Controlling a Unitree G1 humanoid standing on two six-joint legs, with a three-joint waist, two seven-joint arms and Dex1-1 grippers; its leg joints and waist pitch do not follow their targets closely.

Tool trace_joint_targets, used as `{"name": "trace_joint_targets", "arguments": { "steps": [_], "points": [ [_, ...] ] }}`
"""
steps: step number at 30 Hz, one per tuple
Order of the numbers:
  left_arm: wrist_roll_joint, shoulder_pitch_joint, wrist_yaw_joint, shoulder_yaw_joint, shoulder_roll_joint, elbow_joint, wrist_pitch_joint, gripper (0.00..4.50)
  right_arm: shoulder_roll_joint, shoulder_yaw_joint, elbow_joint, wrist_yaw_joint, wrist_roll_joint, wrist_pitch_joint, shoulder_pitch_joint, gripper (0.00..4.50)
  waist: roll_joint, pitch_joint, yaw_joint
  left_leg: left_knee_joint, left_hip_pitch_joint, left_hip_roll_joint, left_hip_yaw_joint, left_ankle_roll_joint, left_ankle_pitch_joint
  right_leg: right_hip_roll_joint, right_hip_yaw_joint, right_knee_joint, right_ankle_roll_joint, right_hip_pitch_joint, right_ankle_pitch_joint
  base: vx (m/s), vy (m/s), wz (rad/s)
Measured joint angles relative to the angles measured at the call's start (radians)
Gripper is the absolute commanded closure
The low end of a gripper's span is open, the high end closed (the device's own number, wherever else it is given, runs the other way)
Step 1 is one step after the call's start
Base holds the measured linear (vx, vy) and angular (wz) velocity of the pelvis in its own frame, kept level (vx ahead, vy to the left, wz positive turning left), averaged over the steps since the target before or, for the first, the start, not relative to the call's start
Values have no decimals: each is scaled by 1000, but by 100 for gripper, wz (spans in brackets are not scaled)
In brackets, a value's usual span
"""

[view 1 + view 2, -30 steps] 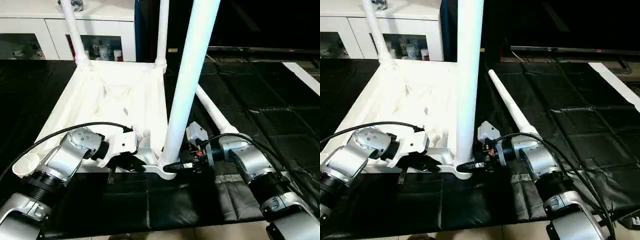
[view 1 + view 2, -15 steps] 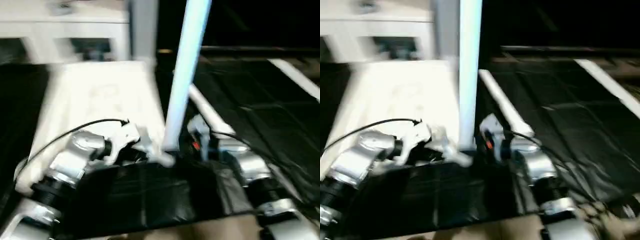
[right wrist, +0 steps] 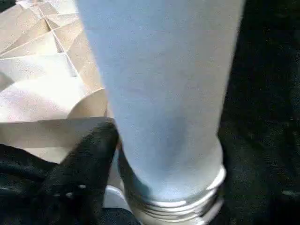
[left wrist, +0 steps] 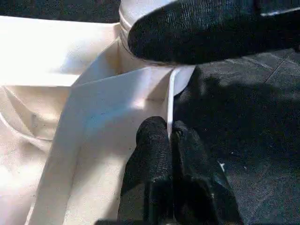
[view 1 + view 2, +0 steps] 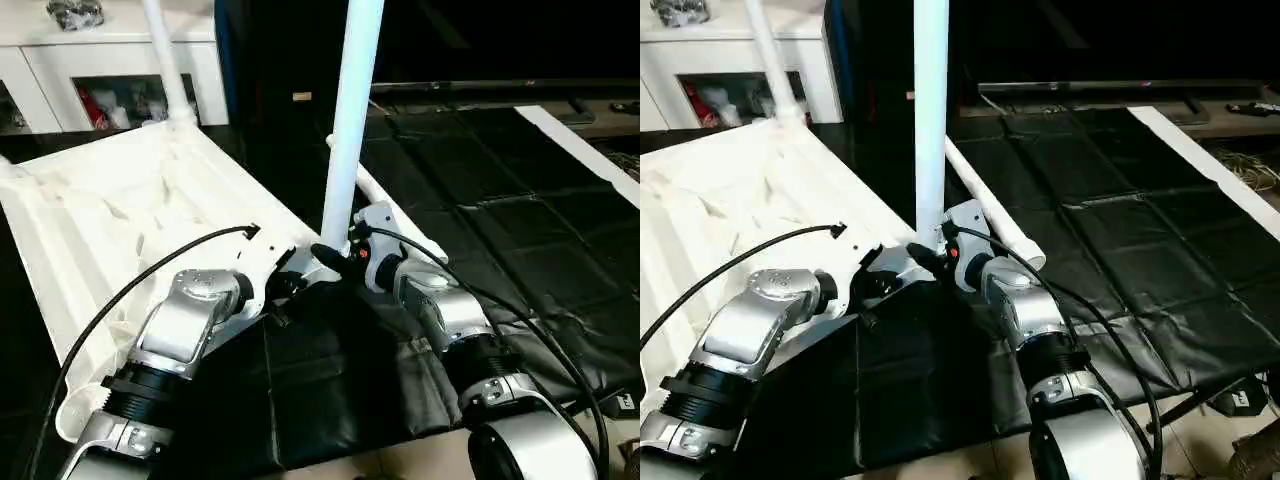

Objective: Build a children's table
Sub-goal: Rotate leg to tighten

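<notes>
table top lay upside down, ribbed side up, on the black mat, which was on a raised table. near corner of the top sat between the two arms. one leg stood upright in that near corner socket. another leg stood at a far corner, by the white cabinet. a loose leg lay flat on the mat just behind the upright one.

left end effector was pinched narrow on the thin edge wall of the top, right beside the socket. right end effector was at the foot of the upright leg; one black finger pressed the leg's side. grip looked closed on the leg, though the far finger was hidden.

wrist view showed thread rings at the leg base above the socket, so the leg seemed not fully seated.

risks, as judged: leg could lean and cross-thread if turned off-axis. thin edge could slip from the left pinch, letting the top spin with the leg. loose leg lay close enough to be knocked by the right forearm.
</notes>
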Motion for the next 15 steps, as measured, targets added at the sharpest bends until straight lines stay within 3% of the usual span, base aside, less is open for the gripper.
{"name": "trace_joint_targets", "arguments": {
  "steps": [8, 12, 15],
  "points": [
    [-8, -5, -56, -20, 48, -1, -20, 450, -20, 0, -32, 102, 27, -30, 46, 13, 0, 0, 5, 0, 1, 0, 0, 0, 0, 0, 0, 0, 0, 0, 0, 0, 0, 0],
    [-17, -5, -119, -39, 91, 10, -71, 450, -64, 7, -75, 196, 46, -33, 84, 3, -1, 1, 16, 1, 2, 0, -1, 0, 0, 0, 0, 1, -1, 0, 0, 0, 0, 0],
    [-28, -3, -207, -59, 146, 38, -160, 450, -139, 33, -117, 318, 68, -36, 122, 3, -1, 1, 37, 1, 1, 0, 0, 0, 0, 0, 0, 1, 0, 0, 0, 0, 0, 0]
  ]
}}
